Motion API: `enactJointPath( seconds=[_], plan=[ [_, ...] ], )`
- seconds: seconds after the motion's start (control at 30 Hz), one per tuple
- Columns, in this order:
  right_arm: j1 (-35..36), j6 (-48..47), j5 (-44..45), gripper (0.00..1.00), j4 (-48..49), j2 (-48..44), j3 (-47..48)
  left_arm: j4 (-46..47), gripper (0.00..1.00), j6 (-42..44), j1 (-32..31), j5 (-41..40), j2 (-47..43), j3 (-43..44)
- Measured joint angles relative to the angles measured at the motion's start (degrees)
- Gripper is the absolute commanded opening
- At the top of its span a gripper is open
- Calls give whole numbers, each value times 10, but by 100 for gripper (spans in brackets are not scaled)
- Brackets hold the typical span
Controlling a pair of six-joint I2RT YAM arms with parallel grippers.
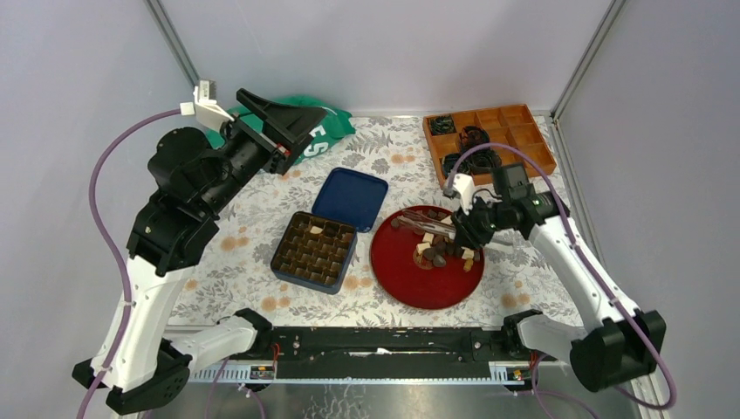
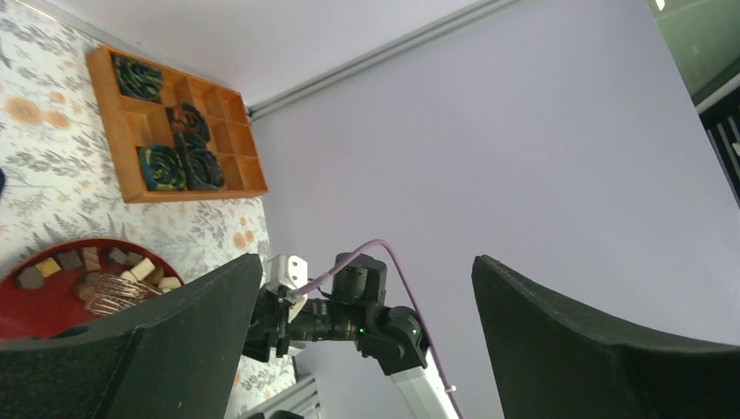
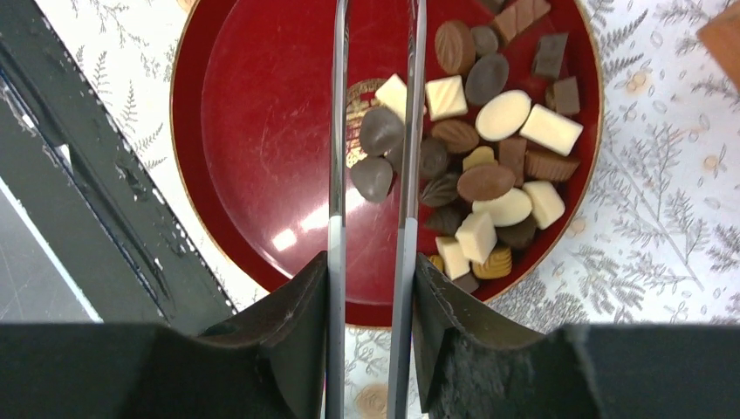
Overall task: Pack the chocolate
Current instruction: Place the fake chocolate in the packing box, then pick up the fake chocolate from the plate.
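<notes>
The chocolate (image 3: 484, 170) is lying in a heap on the red plate (image 3: 262, 131). Dark, brown and white bits are all touching each other. The plate is sitting on the flowery table (image 1: 236, 236), just beside a box (image 1: 314, 251) with lots of little squares inside. One pale bit is lying in a square at the far side of the box. A blue lid (image 1: 351, 198) is lying just behind the box.

The right hand (image 3: 371, 305) is squeezing a pair of metal tongs (image 3: 337, 131), with one finger pressing on each side. The two tong arms are standing a little apart and reaching out over the plate, next to the heap. Their tips are going out of the close picture, so I cannot tell if they are pinching a bit.

The left hand (image 2: 366, 260) is hanging high up over the far left of the table. Its fingers are spread wide with nothing between them. A green cloth (image 1: 327, 131) is lying near it. At the far right corner a wooden tray (image 1: 515, 131) is holding black cables (image 1: 474, 137).
</notes>
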Motion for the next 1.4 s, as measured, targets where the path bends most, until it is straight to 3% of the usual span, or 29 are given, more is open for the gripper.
enactJointPath(
  seconds=[0.4,0.97,1.1,1.27,1.4],
  plan=[
    [-35,-25,9,41,-50,-85,-58,0,99,-6,-72,-5,21,12],
    [-57,-33,87,41,-90,-96,-60,23,99,11,-127,-27,17,-17],
    [-67,-33,102,40,-101,-95,-59,60,99,81,-130,-78,-22,-110],
    [-75,-33,118,40,-108,-95,-59,145,99,277,-130,-93,-89,-268],
    [-79,-33,132,41,-115,-95,-59,167,99,409,-130,-96,-105,-344]
  ],
)
